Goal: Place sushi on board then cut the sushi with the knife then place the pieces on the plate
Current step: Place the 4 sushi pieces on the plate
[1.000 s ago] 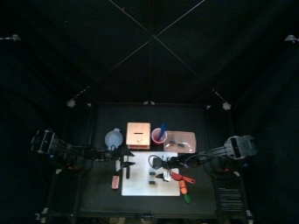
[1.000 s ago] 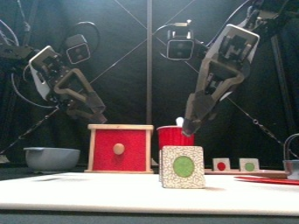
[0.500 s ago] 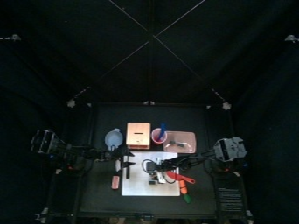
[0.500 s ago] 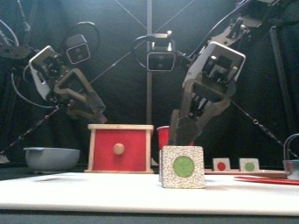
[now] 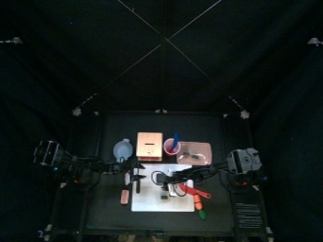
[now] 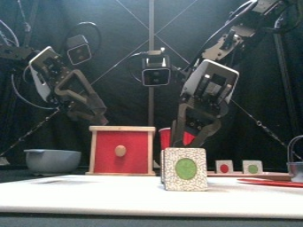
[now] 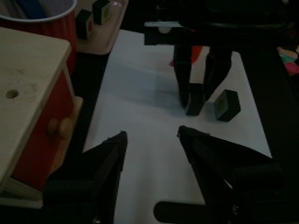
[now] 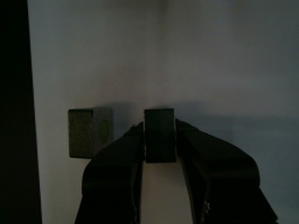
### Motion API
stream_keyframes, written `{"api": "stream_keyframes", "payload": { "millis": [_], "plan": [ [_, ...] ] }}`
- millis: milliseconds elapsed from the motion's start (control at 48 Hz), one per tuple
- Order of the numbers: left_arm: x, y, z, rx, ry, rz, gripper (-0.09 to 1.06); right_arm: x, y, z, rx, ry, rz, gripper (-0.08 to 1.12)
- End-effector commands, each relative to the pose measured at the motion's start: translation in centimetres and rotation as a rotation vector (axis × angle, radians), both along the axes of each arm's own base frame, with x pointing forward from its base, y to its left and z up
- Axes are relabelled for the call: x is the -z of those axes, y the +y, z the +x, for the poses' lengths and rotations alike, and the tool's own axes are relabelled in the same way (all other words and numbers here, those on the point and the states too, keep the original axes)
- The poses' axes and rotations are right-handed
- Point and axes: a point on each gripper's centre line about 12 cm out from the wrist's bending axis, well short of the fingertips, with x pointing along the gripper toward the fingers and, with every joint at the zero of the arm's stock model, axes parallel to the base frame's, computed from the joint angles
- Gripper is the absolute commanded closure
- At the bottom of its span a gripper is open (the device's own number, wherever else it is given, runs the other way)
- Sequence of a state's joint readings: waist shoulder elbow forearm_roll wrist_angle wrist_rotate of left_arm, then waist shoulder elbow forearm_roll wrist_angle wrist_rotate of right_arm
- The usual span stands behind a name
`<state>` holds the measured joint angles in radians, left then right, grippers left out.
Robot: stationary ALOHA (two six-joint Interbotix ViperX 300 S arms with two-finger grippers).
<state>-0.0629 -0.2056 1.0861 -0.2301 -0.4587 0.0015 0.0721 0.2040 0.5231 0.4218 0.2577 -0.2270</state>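
On the white cutting board [image 5: 151,198] stand dark green sushi pieces. In the right wrist view my right gripper [image 8: 159,144] has one sushi piece [image 8: 159,133] between its jaws, which touch both of its sides. A second piece [image 8: 90,131] stands right beside it. The front view shows the right gripper [image 6: 182,149] low over the board, behind a near sushi piece [image 6: 183,169]. Two more pieces [image 6: 224,166] stand at the back right on the pink plate [image 5: 197,151]. My left gripper [image 7: 158,144] hovers open and holds nothing at the board's left side.
The wooden box [image 5: 151,146] with its red drawer front [image 6: 122,151] stands behind the board. The red cup [image 5: 173,146] is next to it and the blue-grey bowl [image 5: 123,148] is at the left. Orange and green toys [image 5: 195,195] lie at the board's right edge.
My right gripper has come down over the board onto a sushi piece. The left arm has stayed still.
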Motion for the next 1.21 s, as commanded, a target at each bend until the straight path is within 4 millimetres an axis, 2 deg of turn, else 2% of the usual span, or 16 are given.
{"api": "stream_keyframes", "payload": {
  "millis": [21,104,271,479,625,854,1208],
  "plan": [
    [-0.5,-0.1,0.3,0.002,-0.02,0.0,0.1,-3.6,-1.4,-0.3,0.031,-0.067,0.012,0.47],
    [-0.5,-0.1,0.3,0.002,-0.021,0.0,0.1,-4.8,-2.6,-1.4,0.059,-0.076,0.019,0.47],
    [-0.5,-0.1,0.3,0.002,-0.018,0.0,0.1,-6.7,-5.3,-5.0,0.136,-0.096,0.029,0.47],
    [-0.5,-0.1,0.3,0.002,-0.018,0.0,0.1,-7.2,-9.4,-10.6,0.283,-0.103,0.028,0.47],
    [-0.5,-0.1,0.3,0.002,-0.018,-0.002,0.1,-7.0,-11.8,-14.6,0.391,-0.092,0.025,0.47],
    [-0.5,-0.1,0.4,0.002,-0.018,-0.002,0.1,-4.8,-13.4,-20.1,0.515,-0.027,0.017,0.47],
    [-0.6,0.1,0.5,-0.005,-0.023,-0.003,0.1,-4.1,-15.3,-24.2,0.652,-0.023,-0.032,0.47]
  ]
}}
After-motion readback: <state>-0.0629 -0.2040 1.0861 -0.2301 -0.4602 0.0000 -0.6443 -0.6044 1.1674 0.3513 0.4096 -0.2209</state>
